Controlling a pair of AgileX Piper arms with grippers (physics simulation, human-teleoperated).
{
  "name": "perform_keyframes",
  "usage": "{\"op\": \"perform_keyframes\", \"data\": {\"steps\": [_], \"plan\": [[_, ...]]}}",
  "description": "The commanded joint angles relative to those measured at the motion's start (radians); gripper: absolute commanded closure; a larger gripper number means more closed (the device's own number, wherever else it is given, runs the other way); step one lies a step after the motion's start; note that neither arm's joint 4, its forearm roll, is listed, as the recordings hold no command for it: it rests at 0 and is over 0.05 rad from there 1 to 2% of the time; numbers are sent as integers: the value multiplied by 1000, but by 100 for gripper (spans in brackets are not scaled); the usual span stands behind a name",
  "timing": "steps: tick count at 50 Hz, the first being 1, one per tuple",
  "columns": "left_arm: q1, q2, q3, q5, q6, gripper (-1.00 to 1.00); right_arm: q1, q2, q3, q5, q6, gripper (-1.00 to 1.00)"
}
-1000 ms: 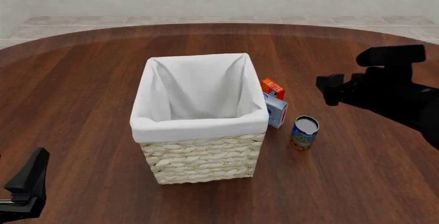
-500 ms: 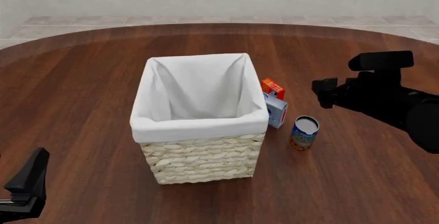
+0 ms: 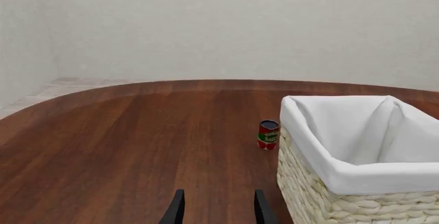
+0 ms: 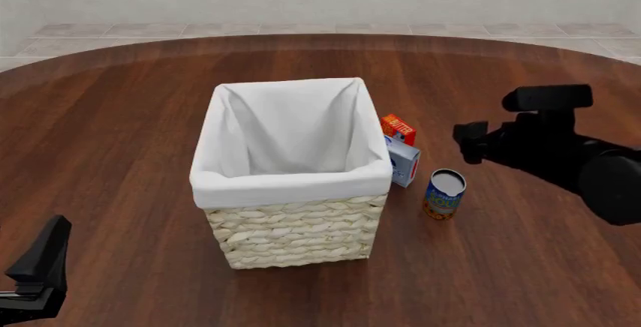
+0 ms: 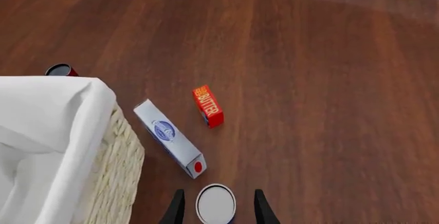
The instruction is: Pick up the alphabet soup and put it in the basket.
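1. We see the alphabet soup point(image 4: 443, 193) as a small upright can with a plain silver-grey top and a blue label carrying yellow and red-orange marks; it is far smaller than the basket.
2. It stands on the wooden table point(image 4: 120, 117), to the right of the basket point(image 4: 296, 222) in the front view, apart from it, and just beside the white-and-blue carton point(image 4: 404, 162).
3. In the right wrist view the soup's round top point(image 5: 215, 203) sits between the two fingertips of the right gripper point(image 5: 215, 209), whose jaws are spread wider than the can; we cannot tell whether they are down at its level or above it.
4. In the front view the right gripper point(image 4: 470, 141) appears up and to the right of the can, not touching it.
5. The left gripper point(image 3: 217, 211) shows its fingers parted with nothing between them, over bare table near the basket's corner.
6. We count one basket, square, woven of pale straw with a white cloth liner point(image 4: 290, 136) folded over its rim, and nothing visible inside.
7. We count two cans: the alphabet soup and a red-and-green can point(image 3: 268, 134) on the basket's far side, seen only from the wrist cameras.
8. We count two boxes: the white-and-blue carton lying flat, and an orange-red butter box point(image 5: 207, 106) close beyond it.
9. We count two arms, one from each side.
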Motion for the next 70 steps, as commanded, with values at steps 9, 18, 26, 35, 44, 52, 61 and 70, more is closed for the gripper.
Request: {"op": "perform_keyframes", "data": {"steps": [9,18,26,35,44,52,61,70], "plan": [[-1,-1,0,-1,2,-100,11,36,19,-41,17,-100],[0,-1,0,-1,2,-100,13,62,25,-65,28,-100],[-1,0,0,0,2,-100,11,82,24,-79,33,-100],[-1,0,0,0,3,-100,11,100,22,-88,36,-100],[0,0,0,0,2,-100,16,112,28,-99,40,-100],[0,1,0,0,2,-100,19,123,33,-111,47,-100],[0,1,0,1,2,-100,11,143,46,-131,53,-100],[0,1,0,1,3,-100,7,162,58,-154,60,-100]]}}
